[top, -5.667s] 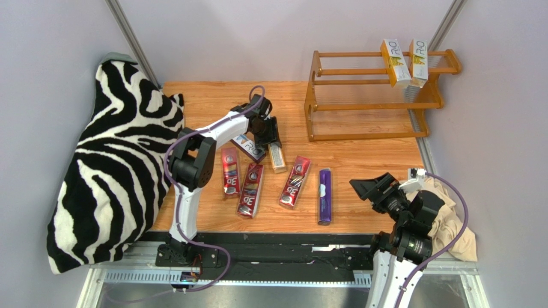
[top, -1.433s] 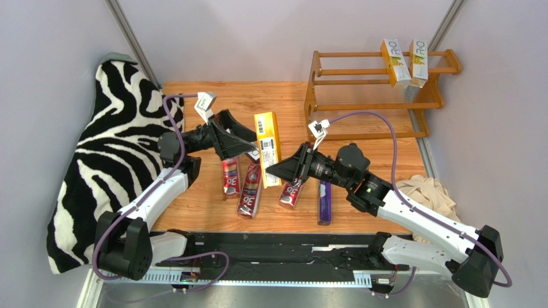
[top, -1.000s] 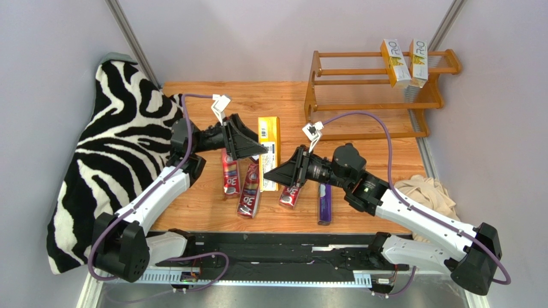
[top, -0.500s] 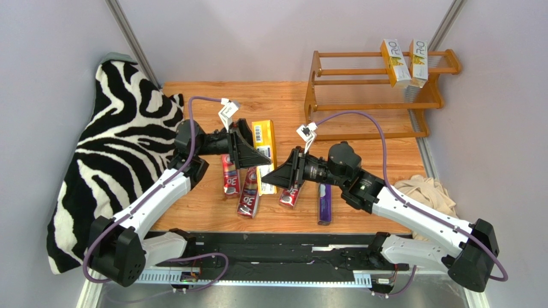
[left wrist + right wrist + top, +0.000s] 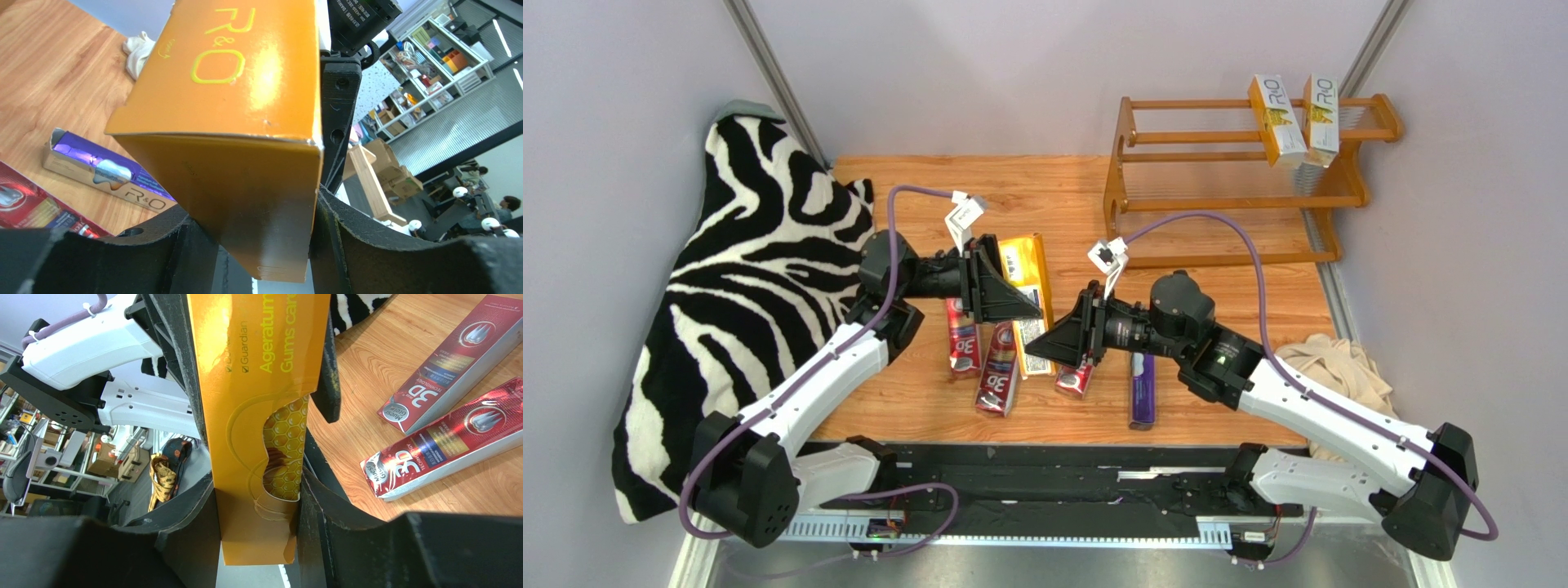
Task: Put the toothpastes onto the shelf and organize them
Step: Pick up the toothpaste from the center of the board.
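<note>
- The orange carton [image 5: 1026, 263] hangs in the air above the table [image 5: 928, 184]. Seen from above, its long axis runs almost 12 to 6, and its broad printed face is turned up.
- The left gripper [image 5: 1020, 304] points to 3 o'clock. Its jaws are clamped on the carton's sides about mid-length.
- The right gripper [image 5: 1038, 346] points to 9 o'clock. Its jaws pinch the same carton at its 6 o'clock end.
- The left arm rises from its base at 7 o'clock and bends beside the zebra cushion [image 5: 732, 306], with its forearm level.
- The right arm stretches from its base at 5 o'clock toward 10 o'clock.
- The red cartons [image 5: 962, 343] lie flat under the held one, and the purple carton [image 5: 1143, 390] lies at its 4 o'clock.
- The shelf [image 5: 1241, 184] stands well apart at 2 o'clock, with two pale cartons [image 5: 1277, 119] lying flat on its top tier.
</note>
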Motion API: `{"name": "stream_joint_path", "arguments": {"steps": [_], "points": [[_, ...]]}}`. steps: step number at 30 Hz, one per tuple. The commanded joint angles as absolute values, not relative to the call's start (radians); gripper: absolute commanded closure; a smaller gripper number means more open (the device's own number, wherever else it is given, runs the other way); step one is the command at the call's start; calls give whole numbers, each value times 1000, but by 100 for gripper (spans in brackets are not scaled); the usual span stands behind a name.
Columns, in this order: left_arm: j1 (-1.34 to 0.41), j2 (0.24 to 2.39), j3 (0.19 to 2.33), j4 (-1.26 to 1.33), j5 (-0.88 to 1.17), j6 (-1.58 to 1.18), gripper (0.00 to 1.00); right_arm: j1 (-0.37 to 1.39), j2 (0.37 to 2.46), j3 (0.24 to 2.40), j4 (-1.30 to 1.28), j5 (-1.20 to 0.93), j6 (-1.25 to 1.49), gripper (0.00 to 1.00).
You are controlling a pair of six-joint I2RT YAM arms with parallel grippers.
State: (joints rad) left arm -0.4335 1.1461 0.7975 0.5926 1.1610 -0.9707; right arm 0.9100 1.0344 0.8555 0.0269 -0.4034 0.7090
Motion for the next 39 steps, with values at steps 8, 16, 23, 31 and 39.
{"name": "stream_joint_path", "arguments": {"steps": [8,16,23,31,39], "points": [[-437,1100,831,683,1166,-994,67,907,994,873,15,-288,713,65],[-437,1086,816,805,1089,-1130,86,905,927,819,50,-203,759,33],[-437,1063,747,1034,887,-1354,94,911,805,703,169,-109,805,11],[-437,1029,612,1114,611,-1442,100,956,683,528,465,-17,827,3],[-437,985,532,1095,499,-1453,100,979,736,502,627,-37,798,3]]}}
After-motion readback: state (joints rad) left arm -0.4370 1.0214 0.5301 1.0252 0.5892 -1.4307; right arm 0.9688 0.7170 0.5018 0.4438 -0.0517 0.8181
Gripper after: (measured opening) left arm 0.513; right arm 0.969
